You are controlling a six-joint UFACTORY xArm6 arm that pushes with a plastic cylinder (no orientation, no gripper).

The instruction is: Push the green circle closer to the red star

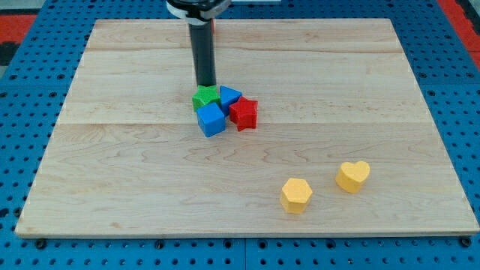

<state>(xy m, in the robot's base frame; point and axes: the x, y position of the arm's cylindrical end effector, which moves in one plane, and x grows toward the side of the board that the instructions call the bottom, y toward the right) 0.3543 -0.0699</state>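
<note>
The green block (pixel 203 97) sits near the board's centre, in a tight cluster. Its star shape is easy to make out. The red star (pixel 244 113) lies just to its lower right. A blue cube (pixel 211 119) touches the green block from below, and a second blue block (pixel 229 95) sits between the green block and the red star. My tip (pixel 206 84) stands right at the top edge of the green block, touching or almost touching it.
A yellow hexagon (pixel 296 195) and a yellow heart (pixel 352 175) lie at the lower right of the wooden board (pixel 112 187). A blue pegboard (pixel 22 112) surrounds the board.
</note>
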